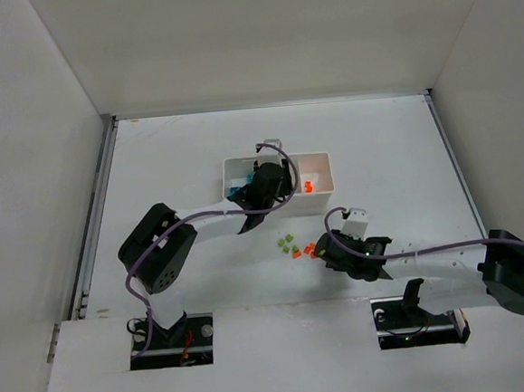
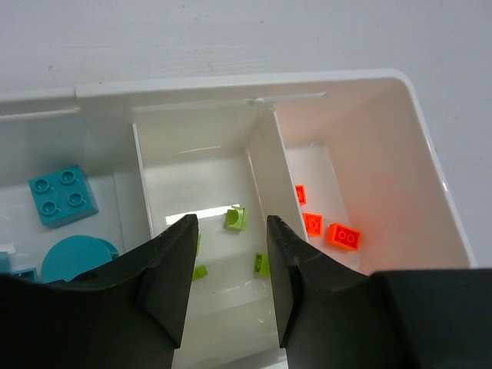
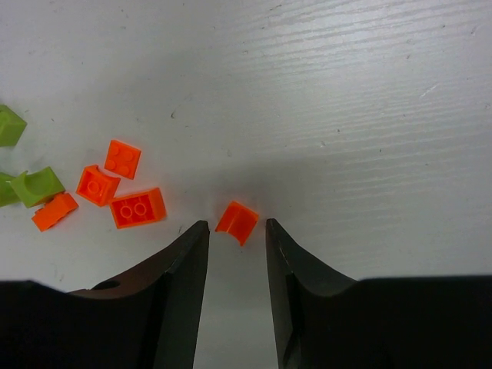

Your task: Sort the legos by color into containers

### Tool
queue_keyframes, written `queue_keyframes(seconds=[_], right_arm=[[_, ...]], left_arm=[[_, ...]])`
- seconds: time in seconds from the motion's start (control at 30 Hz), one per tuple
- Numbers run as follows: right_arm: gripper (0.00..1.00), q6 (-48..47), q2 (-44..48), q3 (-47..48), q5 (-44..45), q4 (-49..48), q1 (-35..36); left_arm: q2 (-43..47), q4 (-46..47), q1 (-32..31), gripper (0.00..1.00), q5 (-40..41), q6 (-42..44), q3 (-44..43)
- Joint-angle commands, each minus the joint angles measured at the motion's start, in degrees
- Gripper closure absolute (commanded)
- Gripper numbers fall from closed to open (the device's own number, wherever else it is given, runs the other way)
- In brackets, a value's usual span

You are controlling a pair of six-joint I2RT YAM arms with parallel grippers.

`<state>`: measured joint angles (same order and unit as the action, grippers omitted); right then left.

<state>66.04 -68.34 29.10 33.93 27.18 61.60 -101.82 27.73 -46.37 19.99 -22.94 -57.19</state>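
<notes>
The white tray [image 1: 320,200] stands mid-table. In the left wrist view its left compartment holds teal bricks [image 2: 63,195], the middle one [image 2: 192,165] lime green bricks [image 2: 237,219], the right one orange bricks [image 2: 343,236]. My left gripper [image 2: 229,223] hangs open and empty over the middle compartment; it also shows in the top view [image 1: 266,185]. My right gripper [image 3: 234,224] is open, low over the table, its tips either side of a small orange brick [image 3: 237,221]. More orange bricks [image 3: 138,207] and green bricks [image 3: 37,185] lie to its left.
Loose green and orange bricks [image 1: 292,245] lie on the table between the tray and my right gripper [image 1: 325,247]. White walls enclose the table on three sides. The left arm reaches across from the near left.
</notes>
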Motion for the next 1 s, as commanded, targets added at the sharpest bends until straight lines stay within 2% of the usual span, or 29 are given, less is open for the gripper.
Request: queue_keyframes(seconds=[0.0, 0.33, 0.57, 0.73, 0.97], right_arm=[[0.60, 0.32, -0.75, 1.48, -0.10, -1.43, 0.49], [0.73, -0.03, -1.80, 1.66, 1.48, -2.39, 0.49], [0.76, -3.10, 1.79, 2.71, 4.03, -1.95, 0.49], [0.76, -9.77, 6.71, 6.39, 4.47, -2.30, -0.82], [0.76, -25.32, 6.82, 13.08, 1.94, -11.86, -10.74]], left_arm=[[6.62, 3.65, -0.69, 0.63, 0.84, 0.44, 2.25], [20.50, 1.55, -7.02, 0.65, 2.33, 0.88, 17.45], [30.01, -2.32, -12.90, 0.65, 6.37, -0.09, 26.33], [30.54, -3.91, -17.21, 0.65, 9.01, -2.46, 28.97], [27.20, -1.98, -18.36, 0.66, 9.80, -5.80, 29.50]])
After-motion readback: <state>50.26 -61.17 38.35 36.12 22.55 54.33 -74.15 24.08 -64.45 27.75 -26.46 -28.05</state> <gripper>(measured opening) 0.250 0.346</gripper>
